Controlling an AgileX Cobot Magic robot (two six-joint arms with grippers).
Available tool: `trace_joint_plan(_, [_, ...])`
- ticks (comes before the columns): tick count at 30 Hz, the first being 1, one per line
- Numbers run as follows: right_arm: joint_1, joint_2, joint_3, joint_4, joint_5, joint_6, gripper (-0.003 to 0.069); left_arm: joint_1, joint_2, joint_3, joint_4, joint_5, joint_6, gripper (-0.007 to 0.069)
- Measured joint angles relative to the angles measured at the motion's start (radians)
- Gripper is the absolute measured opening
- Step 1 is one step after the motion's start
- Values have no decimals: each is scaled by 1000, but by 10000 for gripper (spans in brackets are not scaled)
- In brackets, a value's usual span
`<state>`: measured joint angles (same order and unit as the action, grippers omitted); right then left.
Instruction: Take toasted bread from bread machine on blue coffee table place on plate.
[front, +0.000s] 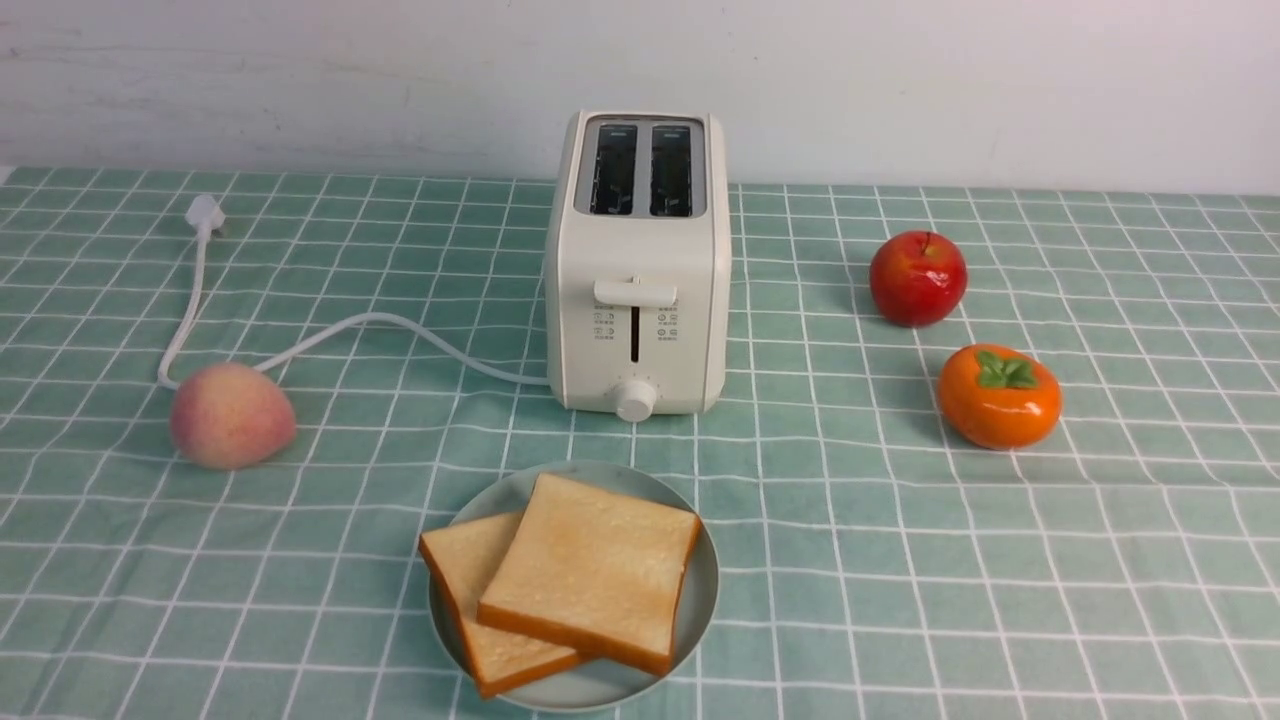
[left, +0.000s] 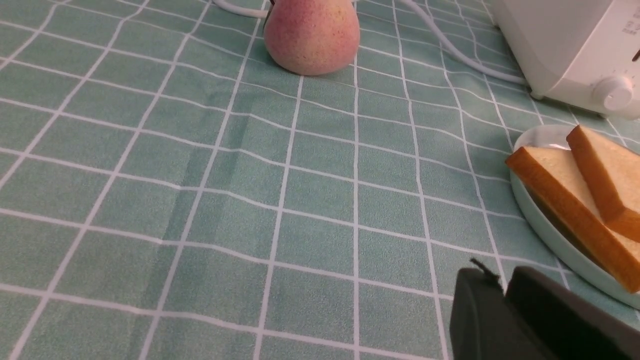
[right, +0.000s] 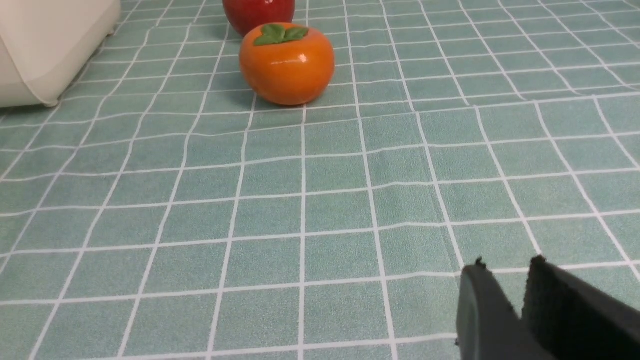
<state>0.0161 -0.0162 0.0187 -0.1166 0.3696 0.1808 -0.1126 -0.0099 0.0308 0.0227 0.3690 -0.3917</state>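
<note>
A: Fingers (left: 480, 300) of the left gripper (left: 502, 287) are showing almost no gap; the right gripper (right: 502, 285) is showing a narrow one. Both are empty.

B: Toast slices (front: 590, 570) are lying overlapped on the plate (front: 700, 590), lower centre, nearer the left gripper; toaster (front: 637, 262) slots are sitting empty.

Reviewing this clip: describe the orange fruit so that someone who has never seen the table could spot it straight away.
Start at the bread machine standing mid-table on the blue coffee table. Two round fruits lie apart from each other on its right; the nearer one is the persimmon. Its glossy orange skin, squat shape and green leafy cap set it apart from the red apple behind it.
</note>
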Motion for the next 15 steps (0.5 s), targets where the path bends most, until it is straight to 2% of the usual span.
trace_joint_plan(15, [0,0,0,0,1,-2,149,0,0,0,0,0,0,90])
